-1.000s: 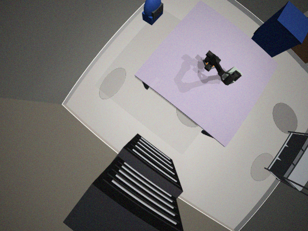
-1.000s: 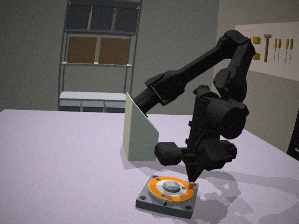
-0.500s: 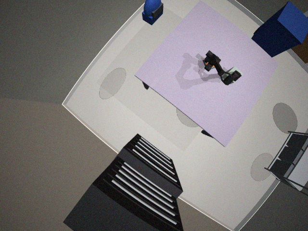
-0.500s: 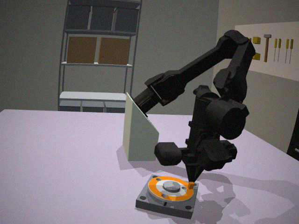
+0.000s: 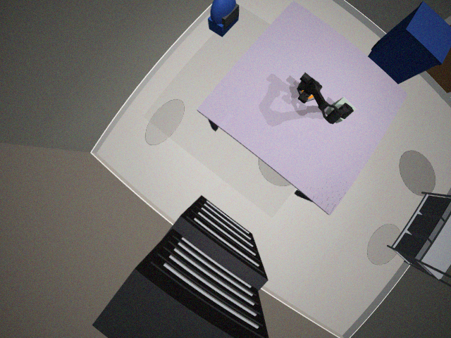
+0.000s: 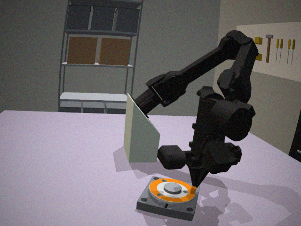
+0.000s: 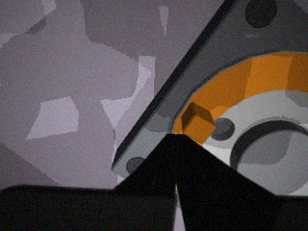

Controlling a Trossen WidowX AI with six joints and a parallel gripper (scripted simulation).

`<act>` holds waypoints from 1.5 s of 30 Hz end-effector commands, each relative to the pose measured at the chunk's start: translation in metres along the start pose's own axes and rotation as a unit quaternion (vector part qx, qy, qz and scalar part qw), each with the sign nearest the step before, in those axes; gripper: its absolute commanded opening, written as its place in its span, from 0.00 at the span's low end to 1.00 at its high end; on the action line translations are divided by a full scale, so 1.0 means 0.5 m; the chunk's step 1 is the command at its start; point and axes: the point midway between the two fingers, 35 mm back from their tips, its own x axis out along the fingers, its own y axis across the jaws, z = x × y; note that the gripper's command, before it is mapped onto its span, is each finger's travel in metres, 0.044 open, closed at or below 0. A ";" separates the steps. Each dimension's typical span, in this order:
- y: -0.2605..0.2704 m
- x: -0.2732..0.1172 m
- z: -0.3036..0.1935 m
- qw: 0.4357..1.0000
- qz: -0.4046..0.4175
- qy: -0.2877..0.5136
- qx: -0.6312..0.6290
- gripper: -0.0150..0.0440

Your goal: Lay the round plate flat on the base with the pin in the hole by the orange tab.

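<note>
On the pale lilac table top (image 6: 60,155) sits a square grey metal base (image 6: 167,203) with dark holes at its corners. A round plate with an orange outer ring and a white inner ring (image 6: 170,189) lies over it, threaded on a short grey cylindrical post (image 6: 172,187) at its centre. The plate's small orange block-shaped tab (image 7: 197,122) stands on the ring's outer edge, at the side nearest the arm. Just beside the tab, toward the post, a dark round hole (image 7: 222,129) opens in the white ring; whether the pin sits in it cannot be told.

From above, the black parallel-jaw claw (image 6: 195,182) points straight down, its two fingers pressed together into a single wedge with nothing between them. The wedge tip meets the tab at the tab's outer side; in the wrist view the tip lies directly below the tab and appears to touch it.

Behind the base, a pale green wedge-shaped block (image 6: 138,136) stands upright on the table, beside the black jointed arm (image 6: 194,68).
</note>
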 end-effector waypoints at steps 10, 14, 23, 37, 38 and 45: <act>-0.015 0.001 0.032 1.000 0.000 0.000 -0.001 0.25; -0.021 0.000 0.040 1.000 -0.001 -0.001 -0.001 0.25; -0.040 -0.001 0.059 1.000 -0.001 -0.001 -0.002 0.25; -0.071 -0.007 0.075 1.000 -0.001 -0.001 -0.002 0.25; -0.073 -0.007 0.076 1.000 -0.001 -0.001 -0.002 0.25; -0.089 -0.008 0.080 1.000 -0.001 -0.001 -0.002 0.25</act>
